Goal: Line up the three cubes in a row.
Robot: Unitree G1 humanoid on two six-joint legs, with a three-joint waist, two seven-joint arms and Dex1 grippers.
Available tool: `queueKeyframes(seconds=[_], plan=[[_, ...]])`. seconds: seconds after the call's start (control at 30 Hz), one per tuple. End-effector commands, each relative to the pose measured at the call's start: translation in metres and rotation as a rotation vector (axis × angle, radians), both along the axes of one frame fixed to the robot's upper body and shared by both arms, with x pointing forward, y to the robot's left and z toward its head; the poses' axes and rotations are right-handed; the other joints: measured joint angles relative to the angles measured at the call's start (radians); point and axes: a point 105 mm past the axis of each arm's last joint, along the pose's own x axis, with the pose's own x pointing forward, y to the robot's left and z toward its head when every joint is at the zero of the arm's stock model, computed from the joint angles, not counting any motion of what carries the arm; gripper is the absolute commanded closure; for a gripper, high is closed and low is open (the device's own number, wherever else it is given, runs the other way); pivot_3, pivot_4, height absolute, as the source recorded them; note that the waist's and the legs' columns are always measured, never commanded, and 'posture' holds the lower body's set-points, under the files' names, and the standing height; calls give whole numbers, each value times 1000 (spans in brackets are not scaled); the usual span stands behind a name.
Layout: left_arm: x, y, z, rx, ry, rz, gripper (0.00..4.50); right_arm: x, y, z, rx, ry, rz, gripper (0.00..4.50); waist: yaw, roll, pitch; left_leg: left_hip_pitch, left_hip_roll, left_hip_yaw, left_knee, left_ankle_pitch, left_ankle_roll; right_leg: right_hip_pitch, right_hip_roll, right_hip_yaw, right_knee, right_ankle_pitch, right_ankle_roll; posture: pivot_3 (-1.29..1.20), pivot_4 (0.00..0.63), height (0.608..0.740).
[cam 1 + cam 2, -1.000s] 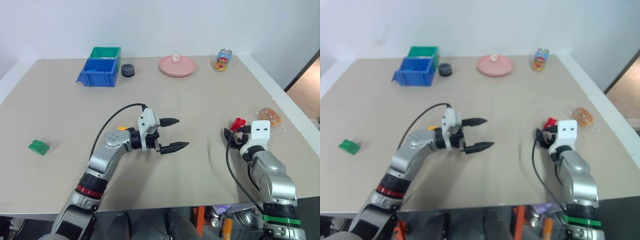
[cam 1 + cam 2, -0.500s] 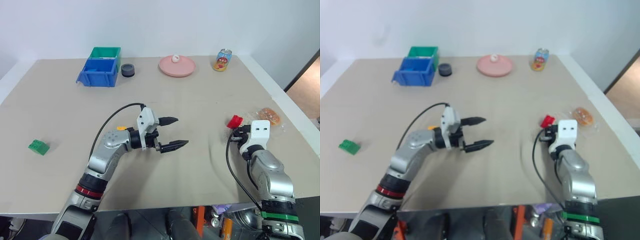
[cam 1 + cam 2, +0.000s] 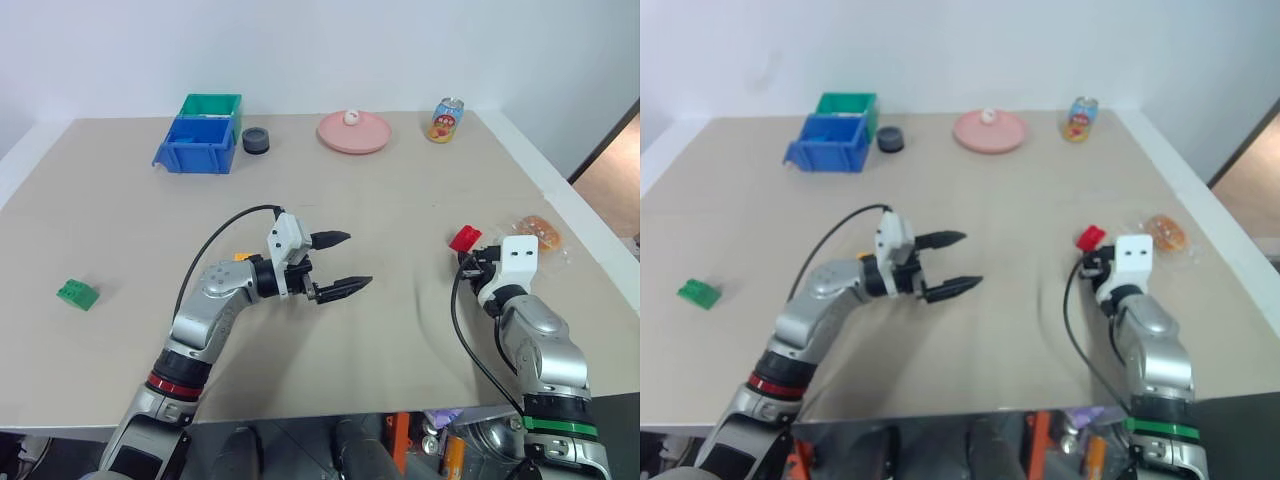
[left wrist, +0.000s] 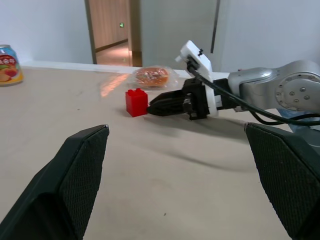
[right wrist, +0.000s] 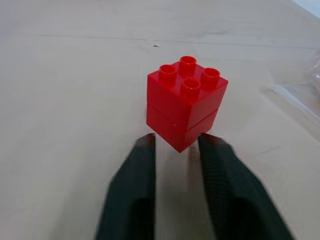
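So beige table (image 3: 400, 200), white wall behind; your left gripper (image 3: 342, 262) spread wide, right gripper (image 5: 176, 145) barely parted at red cube (image 5: 186, 101).

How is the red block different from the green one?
The red cube sits on the robot's right side of the table, while the green cube sits far to its left. The red cube is right at the tip of the right end effector; the green cube lies alone, away from both arms. The red cube looks tall; the green cube looks lower and wider. Both rest on the table.
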Motion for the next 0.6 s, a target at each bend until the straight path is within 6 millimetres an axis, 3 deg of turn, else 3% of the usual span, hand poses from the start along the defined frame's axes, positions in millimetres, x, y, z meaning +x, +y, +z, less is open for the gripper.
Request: queueKeyframes(seconds=[0.03, 0.1, 0.17, 0.37, 0.6], plan=[[0, 3, 12, -30, -40, 8, 0, -13, 5, 23, 12, -47, 50, 2198, 0, 0, 0, 0, 0, 0, 0, 0, 0, 0, 0, 0, 0, 0, 0, 0, 150, 740], [1, 3, 12, -34, -39, 11, 0, -20, 17, 21, 20, -22, 99, 1260, 0, 0, 0, 0, 0, -1, -1, 0, 0, 0, 0, -1, 0, 0, 1, 0, 150, 740], [1, 2, 12, -39, -35, 12, 0, -24, 33, 14, 37, 12, 144, 680, -1, 0, 0, 0, 0, -1, -1, 0, 0, 0, 0, -1, 0, -1, 1, 0, 150, 740], [1, 0, 12, -46, -33, 7, 0, -13, 58, 11, 91, 21, 137, 680, -3, 0, 0, 1, 0, 0, 0, 0, 0, 0, 0, -1, 0, 0, -1, 0, 150, 740], [1, 1, 14, -51, -33, 16, 0, 8, 50, 12, 68, -11, -30, 680, -1, 0, 0, -1, 0, 0, 0, 0, 0, -1, 0, -1, 0, 0, -1, 0, 150, 740]])
